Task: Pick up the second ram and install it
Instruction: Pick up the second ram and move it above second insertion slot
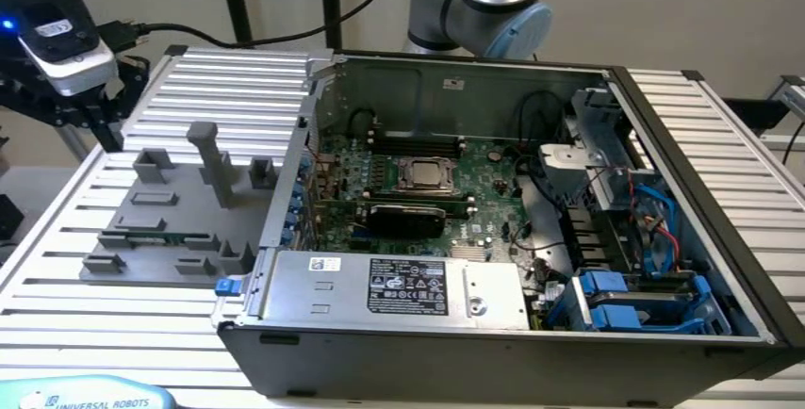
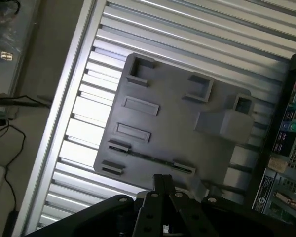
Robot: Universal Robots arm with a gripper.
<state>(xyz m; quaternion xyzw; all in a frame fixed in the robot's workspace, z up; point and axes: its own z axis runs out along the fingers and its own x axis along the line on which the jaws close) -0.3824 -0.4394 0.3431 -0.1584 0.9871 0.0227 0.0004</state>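
Wrist view: ram [image 2: 150,159] seemingly in fixture [image 2: 172,123].

Case [image 1: 440,89] is sitting mid-table [image 1: 63,239]; fixture [image 1: 170,206] is lying beside it, exterior view's left; ram [image 1: 161,237] is lying in fixture's front half.

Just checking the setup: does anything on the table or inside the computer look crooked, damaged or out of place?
Nothing stands out. The ram stick lies straight in its holders on the gray fixture tray, and the open computer case sits square on the slatted table.
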